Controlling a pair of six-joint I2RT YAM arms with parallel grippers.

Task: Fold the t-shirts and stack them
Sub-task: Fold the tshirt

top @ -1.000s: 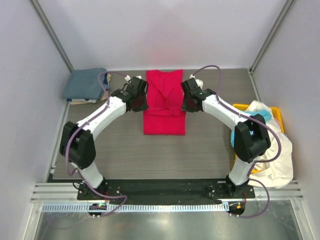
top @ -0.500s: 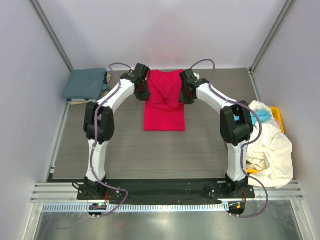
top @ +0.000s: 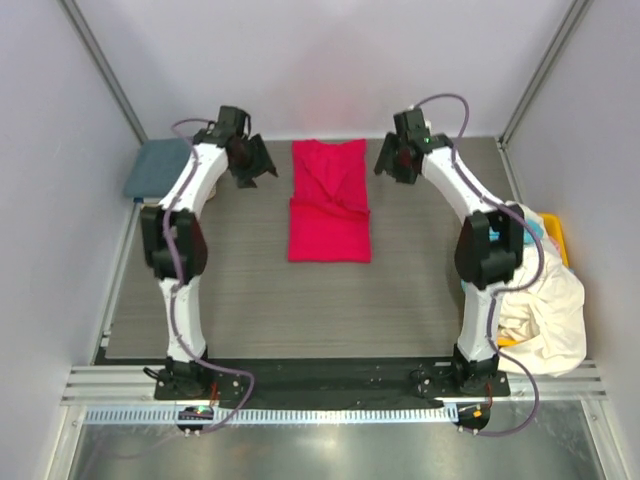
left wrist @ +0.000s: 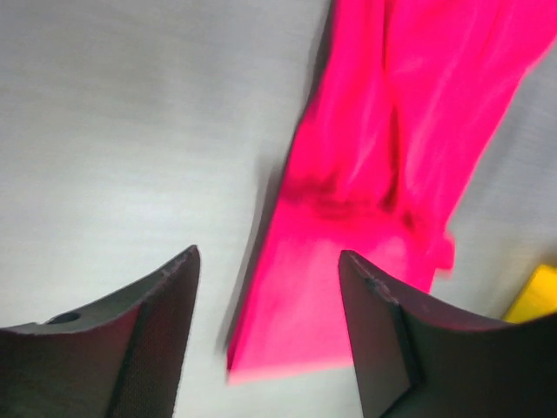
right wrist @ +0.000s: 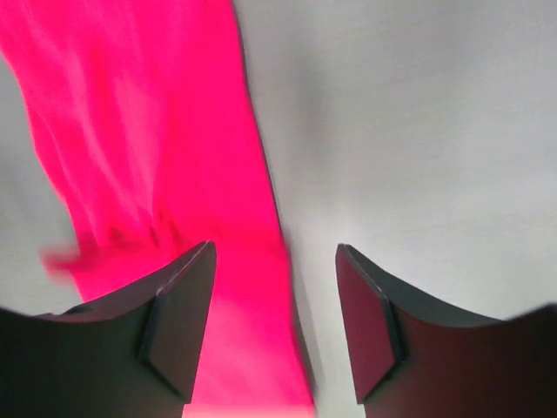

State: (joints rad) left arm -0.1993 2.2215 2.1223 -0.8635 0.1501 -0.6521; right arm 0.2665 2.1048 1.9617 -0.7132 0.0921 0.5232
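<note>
Jaws on left gripper [top: 252,166] and right gripper [top: 390,160] stand apart, empty, at 10 and 2 o'clock of red-pink t-shirt [top: 330,215]; pinch far corners level before folding.

Overhead, wrist views sharing red-pink t-shirt [top: 330,215]

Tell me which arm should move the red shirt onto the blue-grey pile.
Probably left: the left gripper hangs open between the red shirt and the blue-grey pile; the right gripper, also open, is across the shirt.
</note>
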